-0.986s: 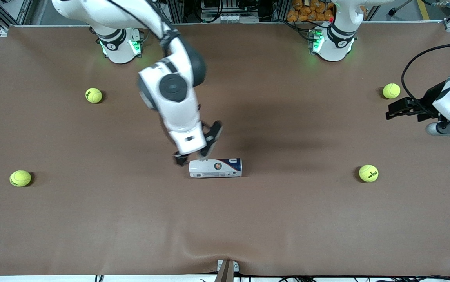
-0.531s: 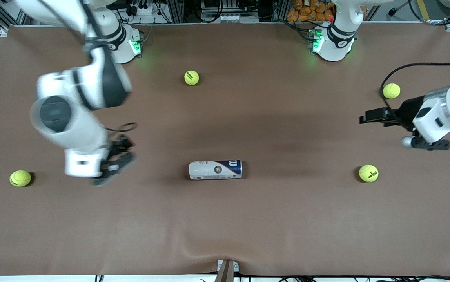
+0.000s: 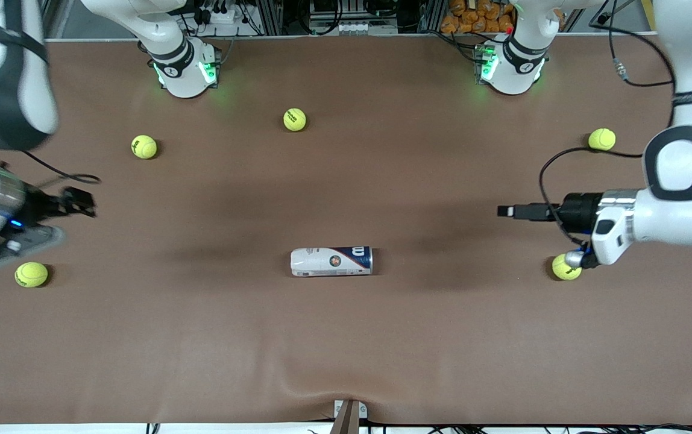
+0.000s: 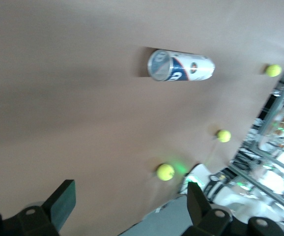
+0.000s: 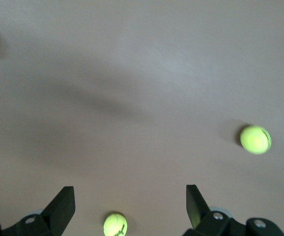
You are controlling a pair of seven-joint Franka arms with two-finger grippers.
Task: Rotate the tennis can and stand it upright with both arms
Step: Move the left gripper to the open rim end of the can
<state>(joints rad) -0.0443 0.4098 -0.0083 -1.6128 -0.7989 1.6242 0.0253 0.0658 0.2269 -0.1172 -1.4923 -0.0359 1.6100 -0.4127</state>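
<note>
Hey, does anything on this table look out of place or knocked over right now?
Yes: the tennis can lies on its side mid-table instead of standing. Five tennis balls are scattered loose around it. Both the left gripper and right gripper are open, over the table's ends, touching nothing.

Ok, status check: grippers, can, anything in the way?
Left gripper open, empty, toward the left arm's end. Right gripper open, empty, toward the right arm's end. Tennis can on its side mid-table, untouched. Nothing beside it; tennis balls scattered well off.
</note>
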